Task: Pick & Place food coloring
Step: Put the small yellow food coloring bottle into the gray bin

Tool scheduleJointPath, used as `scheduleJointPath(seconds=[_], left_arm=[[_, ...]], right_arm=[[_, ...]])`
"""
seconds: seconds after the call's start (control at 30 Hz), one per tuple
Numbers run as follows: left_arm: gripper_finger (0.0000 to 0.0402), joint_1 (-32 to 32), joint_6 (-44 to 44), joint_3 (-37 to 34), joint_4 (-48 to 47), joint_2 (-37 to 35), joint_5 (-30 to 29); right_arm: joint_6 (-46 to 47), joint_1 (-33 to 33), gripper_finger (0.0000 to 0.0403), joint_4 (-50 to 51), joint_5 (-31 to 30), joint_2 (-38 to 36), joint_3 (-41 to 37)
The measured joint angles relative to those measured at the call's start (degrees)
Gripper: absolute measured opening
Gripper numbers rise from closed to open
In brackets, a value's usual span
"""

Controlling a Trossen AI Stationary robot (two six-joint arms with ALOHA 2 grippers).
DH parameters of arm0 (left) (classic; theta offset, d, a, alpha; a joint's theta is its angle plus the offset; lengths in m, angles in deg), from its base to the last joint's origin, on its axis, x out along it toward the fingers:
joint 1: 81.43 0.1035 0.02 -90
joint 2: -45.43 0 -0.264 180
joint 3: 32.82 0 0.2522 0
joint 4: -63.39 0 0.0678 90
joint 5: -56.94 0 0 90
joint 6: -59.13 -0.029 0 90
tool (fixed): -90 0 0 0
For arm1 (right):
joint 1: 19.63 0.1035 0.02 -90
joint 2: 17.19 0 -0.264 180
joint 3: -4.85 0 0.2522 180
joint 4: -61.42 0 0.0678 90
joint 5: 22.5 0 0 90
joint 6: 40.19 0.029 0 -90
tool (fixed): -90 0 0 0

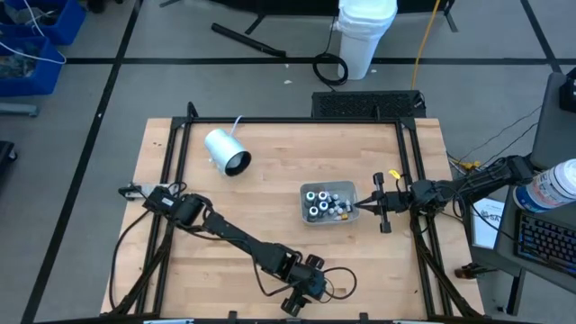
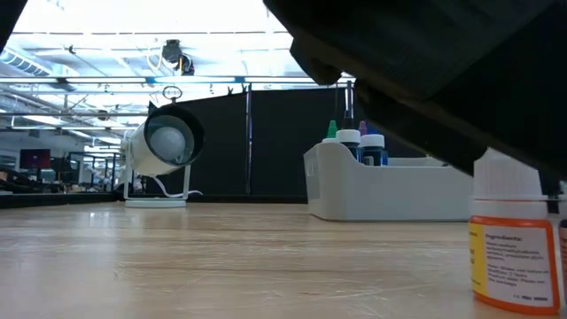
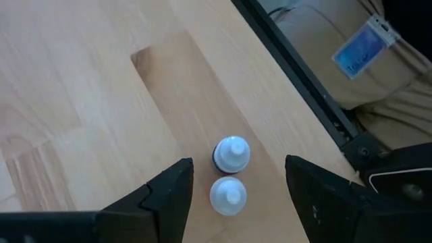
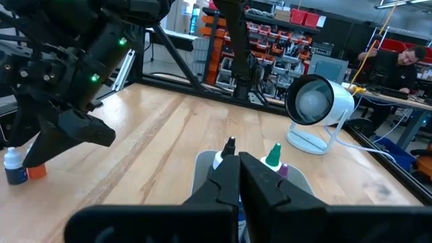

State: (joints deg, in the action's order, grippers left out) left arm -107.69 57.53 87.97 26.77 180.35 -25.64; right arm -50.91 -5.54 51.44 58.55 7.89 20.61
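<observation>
Left tool (image 1: pixel 310 286) hangs low over the counter (image 1: pixel 270 189) near its front edge, right of the middle, fingers (image 3: pixel 172 196) spread wide and holding nothing. Between those fingers, seen from the left wrist, two food coloring bottles (image 3: pixel 229 175) stand upright on the wood, touching or nearly so; only their white caps and a sliver of dark body show from above. From the high view the tool's own bulk hides both bottles.

Low view: one bottle with an orange label (image 2: pixel 512 232) stands close to the lens at the picture's right, its white cap partly covered by the dark arm overhead. A second body is cut off at the frame's edge; colour not readable.

Grey tray (image 1: pixel 329 202) sits right of the counter's centre, holding the remaining bottles (image 1: pixel 326 200) crowded together. Count uncertain from above; the low view shows only a few tips, green, dark and blue, above the tray wall.

Right tool (image 1: pixel 362 209) is pinched fully closed, tips at the tray's right rim, gripping nothing that I can make out. Whether it touches the rim is unclear.

White cylinder lamp (image 1: pixel 226 150) lies toward the back left of the counter, dark mouth facing front-right.

A person sits at a desk beyond the counter, seen in the right wrist view, head and upper body showing.
</observation>
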Motion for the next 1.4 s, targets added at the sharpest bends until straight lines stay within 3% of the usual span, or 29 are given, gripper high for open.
scheduleJointPath(seconds=[0.27,0.63,1.0,1.27,1.4], left_arm=[[0.0234,0.00,-0.07,0.00,-0.14,-0.02,-0.04],[0.0119,0.00,-1.11,0.00,0.03,-0.04,-0.10],[0.0056,0.00,-1.09,0.00,-3.95,-1.05,-0.55],[0.0059,0.03,-3.72,-0.07,-8.96,-8.19,-9.37],[0.0055,0.35,-6.19,-0.03,-2.92,-13.92,-22.49]], right_arm=[[-0.12,-0.02,0.0000,0.02,-0.30,0.00,-0.02],[1.01,-0.13,0.0000,0.09,-3.04,0.00,0.00],[0.98,-0.13,0.0000,0.09,-3.01,0.00,0.00],[0.98,-0.13,0.0000,0.00,-3.00,0.11,0.00],[0.90,-0.13,0.0000,-0.44,-3.00,0.09,0.00]])
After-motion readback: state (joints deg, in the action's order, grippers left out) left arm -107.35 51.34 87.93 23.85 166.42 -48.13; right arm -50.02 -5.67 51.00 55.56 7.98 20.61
